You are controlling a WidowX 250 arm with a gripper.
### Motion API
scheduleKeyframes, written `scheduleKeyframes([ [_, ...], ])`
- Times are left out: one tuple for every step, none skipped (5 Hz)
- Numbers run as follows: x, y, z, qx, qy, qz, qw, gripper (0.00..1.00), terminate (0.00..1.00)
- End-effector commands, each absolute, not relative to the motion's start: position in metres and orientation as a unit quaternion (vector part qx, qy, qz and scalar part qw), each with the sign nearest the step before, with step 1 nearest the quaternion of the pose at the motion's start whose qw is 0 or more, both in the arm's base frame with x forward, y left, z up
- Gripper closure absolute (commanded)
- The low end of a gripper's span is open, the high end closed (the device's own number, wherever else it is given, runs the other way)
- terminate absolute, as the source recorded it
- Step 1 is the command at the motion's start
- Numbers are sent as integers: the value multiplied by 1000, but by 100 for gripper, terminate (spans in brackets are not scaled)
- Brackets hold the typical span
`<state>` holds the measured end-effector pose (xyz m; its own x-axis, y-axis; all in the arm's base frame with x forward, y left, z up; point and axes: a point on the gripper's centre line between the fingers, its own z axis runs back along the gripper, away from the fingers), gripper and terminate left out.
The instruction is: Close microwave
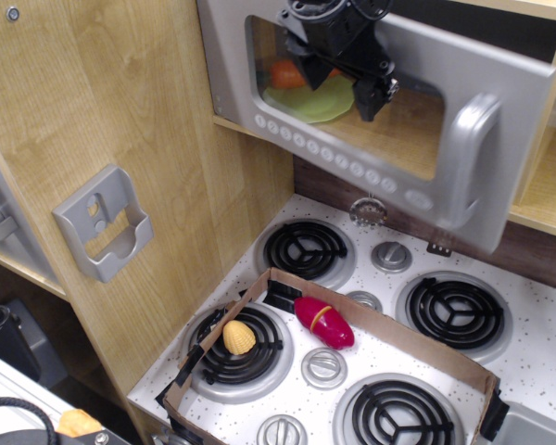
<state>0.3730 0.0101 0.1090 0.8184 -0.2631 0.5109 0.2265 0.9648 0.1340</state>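
The microwave door point(500, 102) is silver-grey with a clear window, a row of round buttons along its lower edge and a chunky vertical handle point(468, 158) at the right. It is nearly shut, with a small gap left at its right side. Through the window I see a green plate point(310, 100) and an orange carrot point(283, 74) inside. My black gripper point(352, 74) is at the top of the view, in front of the door window, touching or very near it. Its fingers hold nothing; I cannot tell how far apart they stand.
Below is a white stove top with black coil burners point(306, 250). A cardboard tray point(389, 338) on it holds a red-yellow toy point(322, 322) and a yellow toy point(239, 336). A grey wall holder point(104, 234) hangs on the wooden panel at the left.
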Motion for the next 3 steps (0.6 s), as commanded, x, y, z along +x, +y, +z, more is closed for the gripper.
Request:
scheduleKeyframes([
  [391,-6,151,56,-363,-118,923,0,0],
  [390,-8,154,59,-369,-118,920,0,0],
  [388,-9,155,62,-365,-116,922,0,0],
])
